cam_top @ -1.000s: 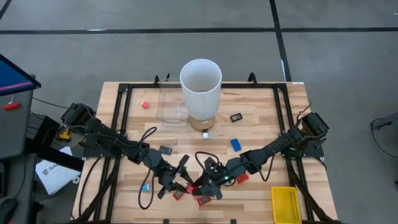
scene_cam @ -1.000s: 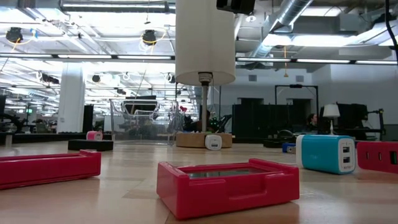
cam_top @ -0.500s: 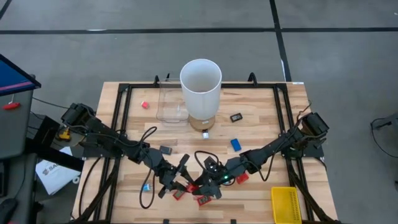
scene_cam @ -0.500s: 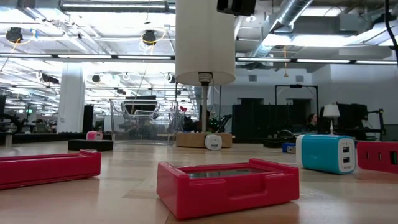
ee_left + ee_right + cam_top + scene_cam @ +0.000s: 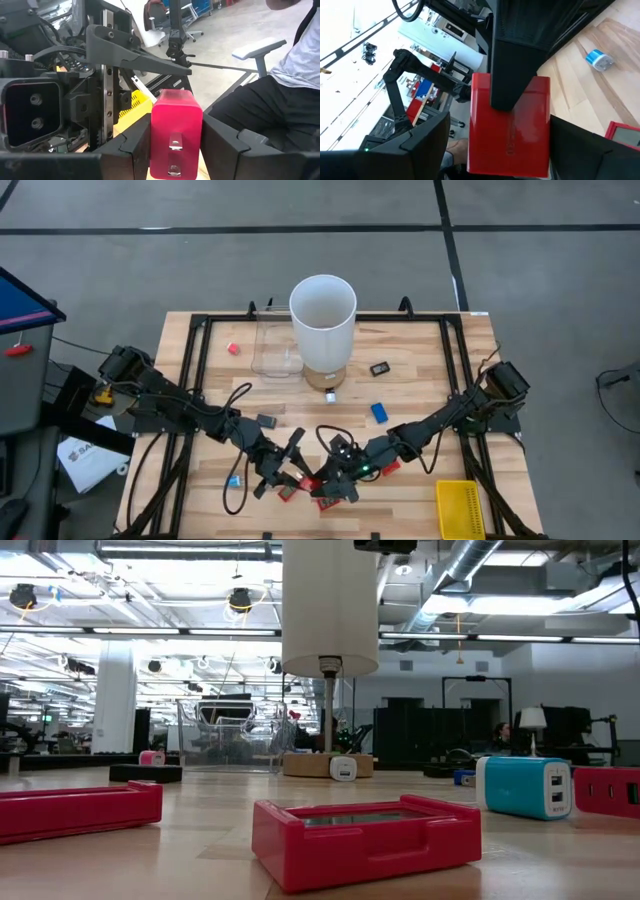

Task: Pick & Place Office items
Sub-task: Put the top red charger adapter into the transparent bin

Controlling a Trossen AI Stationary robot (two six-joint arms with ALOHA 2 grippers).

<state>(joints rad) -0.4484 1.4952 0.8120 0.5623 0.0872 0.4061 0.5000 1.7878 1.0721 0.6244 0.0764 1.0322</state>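
Observation:
A red block with two metal prongs is up between both grippers over the table's near middle. My left gripper comes from the left and is shut on it. My right gripper comes from the right and is open, its fingers standing on either side of the same red block. More office items lie flat on the wood: red flat rectangles, a teal block, a blue piece, black pieces. My left gripper pinches the red block by its two broad side faces between the two fingers. The block's pronged face points back at the wrist. In the right wrist view one left finger lies over the block's face. The block is lifted clear of the table.
A tall white cylinder stands on a wooden base at the far middle, with a clear box beside it. A yellow mesh basket sits at the near right corner. Cables loop on the table near the left arm.
A dark gripper part at the top edge of the low view has risen a little. Nothing else has visibly changed.

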